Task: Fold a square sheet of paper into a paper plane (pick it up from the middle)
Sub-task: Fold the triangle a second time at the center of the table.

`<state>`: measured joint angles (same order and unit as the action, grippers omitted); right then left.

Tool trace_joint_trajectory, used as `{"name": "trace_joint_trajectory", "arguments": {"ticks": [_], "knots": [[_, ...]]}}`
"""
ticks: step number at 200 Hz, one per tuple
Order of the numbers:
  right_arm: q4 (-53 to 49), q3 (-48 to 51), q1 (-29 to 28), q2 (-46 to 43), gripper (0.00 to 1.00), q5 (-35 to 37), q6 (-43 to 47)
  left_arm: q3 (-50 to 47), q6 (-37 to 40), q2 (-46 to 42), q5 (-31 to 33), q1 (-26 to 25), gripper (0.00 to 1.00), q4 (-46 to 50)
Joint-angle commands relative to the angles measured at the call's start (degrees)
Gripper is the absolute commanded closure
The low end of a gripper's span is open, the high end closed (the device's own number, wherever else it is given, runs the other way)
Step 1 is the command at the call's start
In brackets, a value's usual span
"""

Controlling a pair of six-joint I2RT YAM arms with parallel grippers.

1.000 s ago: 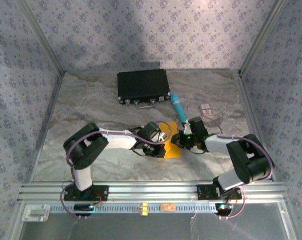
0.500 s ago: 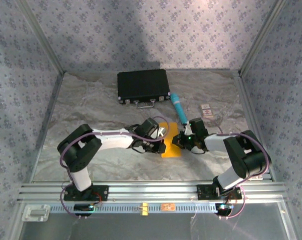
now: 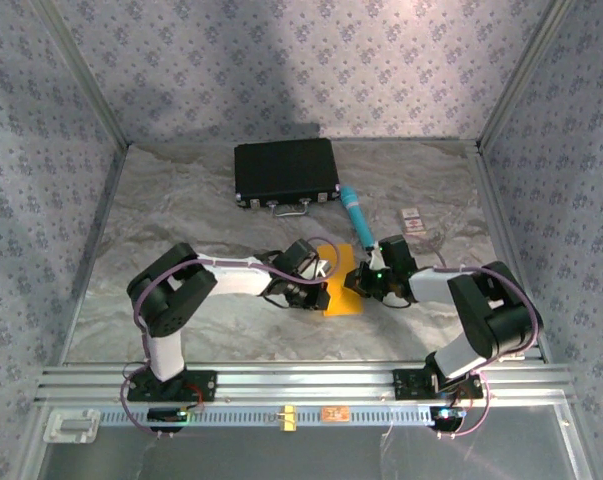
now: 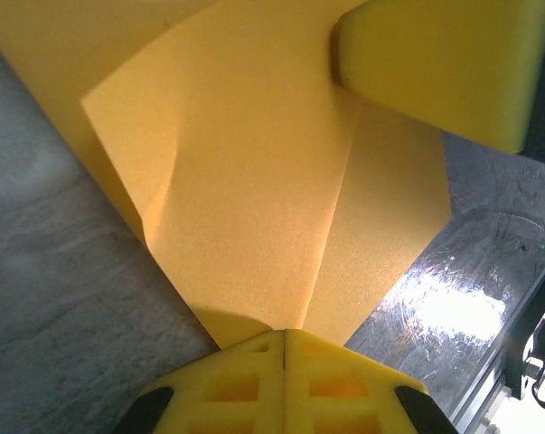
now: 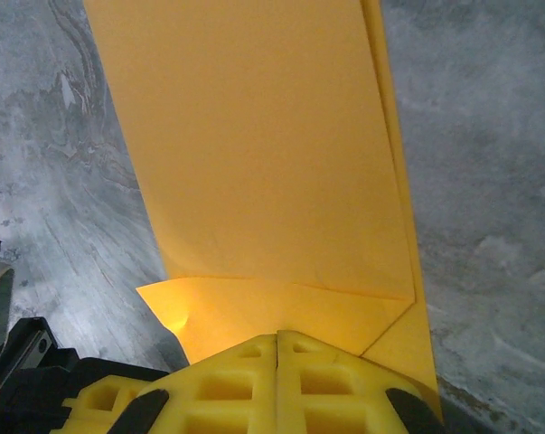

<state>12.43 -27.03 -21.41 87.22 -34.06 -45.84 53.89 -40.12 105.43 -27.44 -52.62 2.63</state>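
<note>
The square sheet of paper [image 3: 343, 292], orange-yellow and partly folded, lies on the table between my two arms. My left gripper [image 3: 319, 276] is shut, its tips [image 4: 285, 333] resting on the sheet where a crease ends. A flap [image 4: 245, 208] left of that crease stands slightly raised and casts a shadow. My right gripper [image 3: 361, 280] is shut too, its tips [image 5: 277, 334] pressed on the paper's near edge over a folded band [image 5: 281, 307]. One finger of the right gripper [image 4: 435, 63] shows in the left wrist view, lying on the paper.
A black case [image 3: 286, 172] lies at the back of the table. A teal tube [image 3: 356, 213] lies just behind the paper, beside the right wrist. A small card [image 3: 412, 220] sits to its right. Patterned walls close in the table on three sides.
My left arm reached out a little, then drew back to about where it was. The right gripper edged slightly left. The paper stays in place and both grippers stay shut.
</note>
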Motion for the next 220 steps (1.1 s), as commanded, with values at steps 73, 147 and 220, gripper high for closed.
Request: {"name": "trace_joint_trajectory", "arguments": {"ticks": [73,147,220], "knots": [[-1.9,2.05,-7.13,-3.34,1.0,-0.69,-2.02,0.08,0.7,1.01,4.0,-0.75,1.0,5.28],[-2.41,2.18,-5.98,0.16,1.0,-0.21,-0.64,0.06,0.66,1.35,4.51,-0.64,1.0,5.54],[-1.45,0.12,2.1,2.22,1.0,1.15,0.04,-0.27,1.03,1.59,4.33,-0.67,1.0,5.8]]}}
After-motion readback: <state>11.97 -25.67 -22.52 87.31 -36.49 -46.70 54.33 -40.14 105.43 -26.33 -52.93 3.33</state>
